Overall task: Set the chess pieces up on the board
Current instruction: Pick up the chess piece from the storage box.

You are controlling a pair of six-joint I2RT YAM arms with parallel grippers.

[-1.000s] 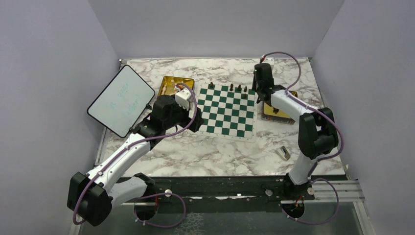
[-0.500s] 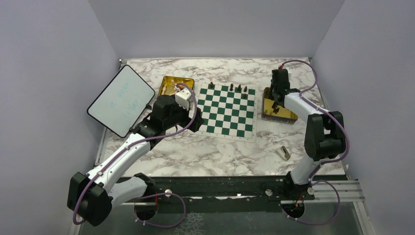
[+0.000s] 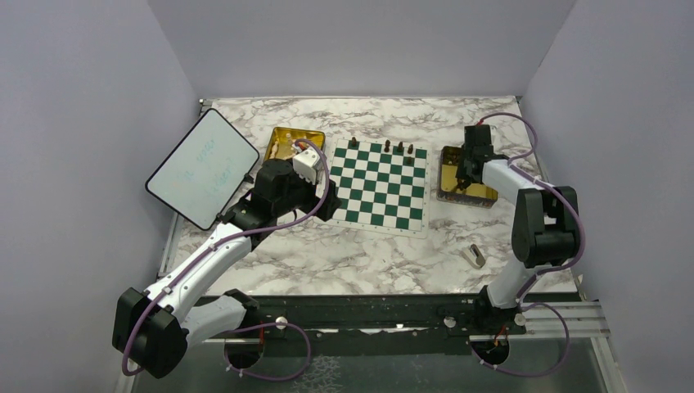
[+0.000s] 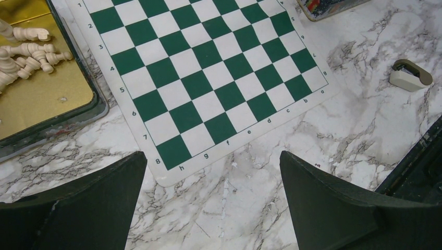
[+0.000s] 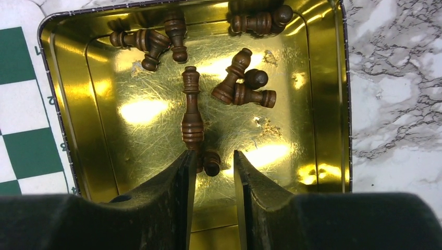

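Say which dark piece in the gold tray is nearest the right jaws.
The small dark piece between the jaw tips, at the base of the tall piece; the rest lie farther up.

The green-and-white board [image 3: 381,183] is lying flat, a few dark pieces [image 3: 387,146] standing along its far edge. More dark ones are lying toppled in the right tray [image 5: 323,78], cream pieces [image 4: 28,54] in the left tray [image 4: 47,104].

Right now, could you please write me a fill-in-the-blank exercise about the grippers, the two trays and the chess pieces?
1. The right gripper hovers over a gold tray holding ____ chess pieces.
2. The left gripper has its jaws wide ____ above the chessboard.
3. The other gold tray holds ____ chess pieces.
Missing words: dark; open; cream.
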